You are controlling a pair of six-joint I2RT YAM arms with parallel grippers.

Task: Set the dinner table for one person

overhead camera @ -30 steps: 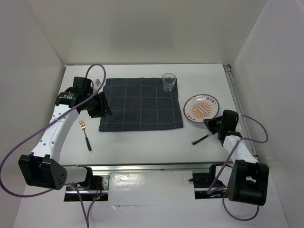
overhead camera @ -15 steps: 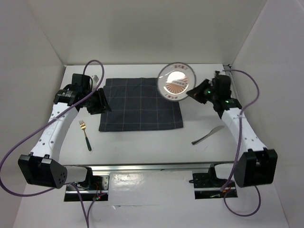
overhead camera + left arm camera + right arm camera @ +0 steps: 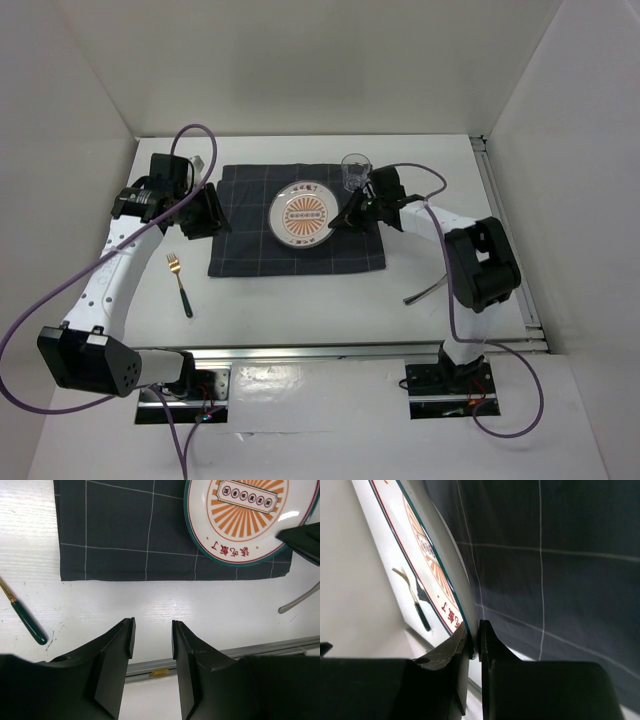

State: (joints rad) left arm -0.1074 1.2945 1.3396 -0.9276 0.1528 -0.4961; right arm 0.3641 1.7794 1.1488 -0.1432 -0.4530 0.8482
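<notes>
Top external view, starting from the table (image 3: pixel 300 305): broad white surface under everything, stretching out toward every hour. Around its middle, nudged toward 12 o'clock, a dark checked placemat (image 3: pixel 250 240). Over that cloth, a little toward 3 o'clock of its centre, an orange-rayed plate (image 3: pixel 300 213). At the plate's 4 o'clock rim, the right pincer (image 3: pixel 338 220), pressed together on that rim, with the thin edge pinched between both fingers (image 3: pixel 447 652) as seen from the right wrist. Above the cloth rather than the bare table, so no contact with the white surface itself. Step in hand, by the look of it: laying the plate on the placemat. Hard to say whether fully down; from the right wrist, seemingly aslant, gripped edge raised off the cloth. Needed next, probably: lower that edge until flat, spread the fingers, then back out toward 3 o'clock without dragging the rim or clipping the glass (image 3: pixel 354 172) standing near the wrist on the cloth's 1 o'clock corner. At the cloth's 9 o'clock edge, the left pincer (image 3: pixel 210 215), spread, nothing between its fingers (image 3: pixel 112 650), hanging above bare table. Left to place, judging by position: fork (image 3: pixel 181 283) at the cloth's 8 o'clock and knife (image 3: pixel 430 291) at 4 o'clock, both flat on the table, well apart from the plate.
</notes>
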